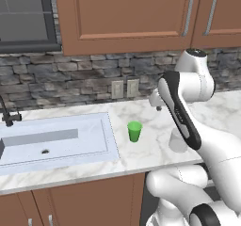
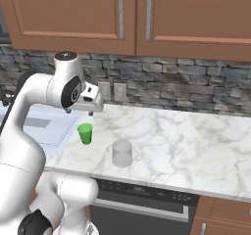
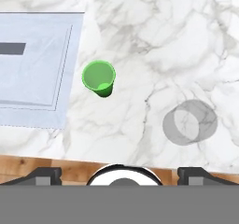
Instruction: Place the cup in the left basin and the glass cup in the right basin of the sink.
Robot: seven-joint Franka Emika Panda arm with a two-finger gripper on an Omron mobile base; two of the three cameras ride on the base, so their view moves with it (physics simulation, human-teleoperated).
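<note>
The green cup (image 1: 134,131) (image 2: 85,133) (image 3: 98,77) stands upright on the marble counter, just right of the sink (image 1: 110,140) (image 3: 65,55). The glass cup (image 2: 122,153) (image 3: 190,122) stands further right, near the front edge; in the left base view my forearm covers part of the glass cup (image 1: 177,142). My gripper (image 2: 79,112) (image 1: 157,106) (image 3: 121,175) hovers above the counter, pointing down. It is open, with its fingertips (image 3: 44,175) wide apart and nothing between them. The right basin (image 1: 47,140) shows a dark drain hole. The left basin is out of view.
A thin dark tap (image 1: 5,112) rises at the sink's back left. A stone backsplash with a double wall outlet (image 1: 124,88) runs behind the counter, below wooden wall cabinets (image 1: 127,18). To the right of the glass, the marble counter (image 2: 196,141) stretches on.
</note>
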